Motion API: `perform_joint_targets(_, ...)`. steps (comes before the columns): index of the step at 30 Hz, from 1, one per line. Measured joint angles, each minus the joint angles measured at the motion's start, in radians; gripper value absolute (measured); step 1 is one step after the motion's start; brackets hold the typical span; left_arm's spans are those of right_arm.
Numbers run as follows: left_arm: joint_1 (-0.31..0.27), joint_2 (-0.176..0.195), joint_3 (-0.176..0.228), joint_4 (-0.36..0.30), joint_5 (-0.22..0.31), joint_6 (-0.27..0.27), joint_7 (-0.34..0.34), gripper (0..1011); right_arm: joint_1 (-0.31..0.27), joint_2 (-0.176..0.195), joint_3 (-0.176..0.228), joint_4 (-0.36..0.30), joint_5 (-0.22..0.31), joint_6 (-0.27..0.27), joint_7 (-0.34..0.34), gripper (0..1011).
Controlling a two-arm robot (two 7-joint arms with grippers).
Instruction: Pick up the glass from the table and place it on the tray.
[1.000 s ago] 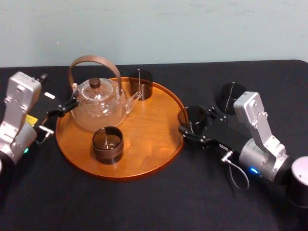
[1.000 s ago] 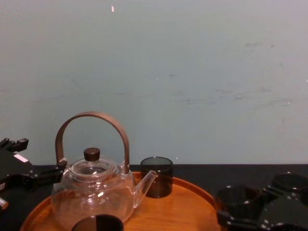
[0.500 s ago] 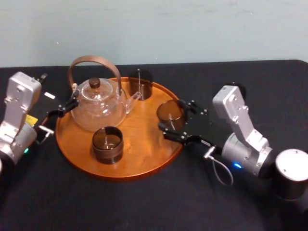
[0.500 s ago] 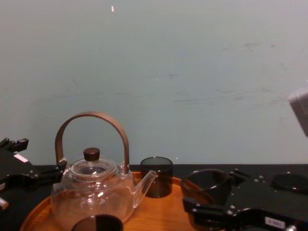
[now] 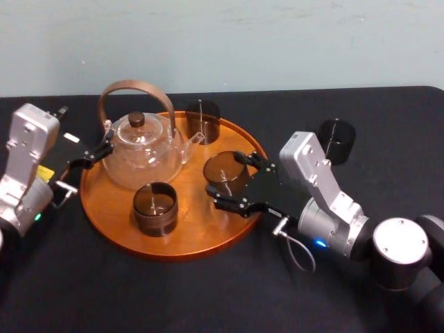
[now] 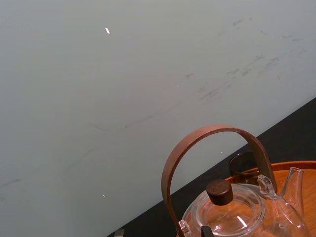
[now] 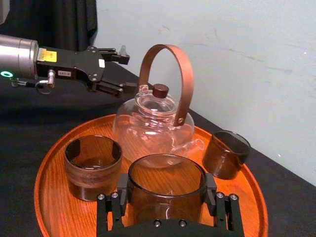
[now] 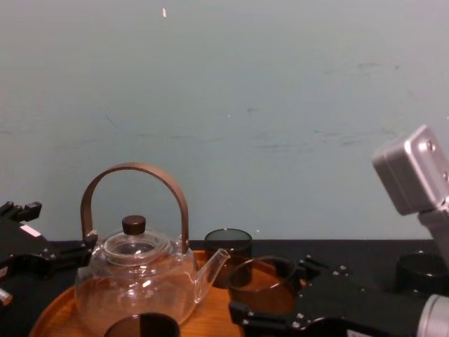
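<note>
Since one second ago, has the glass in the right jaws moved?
Yes. The glass went to the robot's left, from outside the right rim of the tray to over the tray, nearer the teapot.

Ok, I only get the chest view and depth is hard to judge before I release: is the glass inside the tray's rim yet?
Observer: Yes. In the head view the glass in the right pincer is over the tray's right part, inside the rim.
Operator: Anything close to it?
Observer: The front cup stands apart on its left, with bare wood between them.
Operator: And the left arm?
Observer: The left pincer sits idle at the tray's left edge, by the teapot's handle.
</note>
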Motion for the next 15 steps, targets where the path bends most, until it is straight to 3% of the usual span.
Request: perform_joint_targets(15, 0.0, 0.0, 0.0, 0.0, 0.0, 0.0, 0.0, 1010, 0.035, -0.054, -0.033, 0.099, -0.016, -0.062, 0.013, 917)
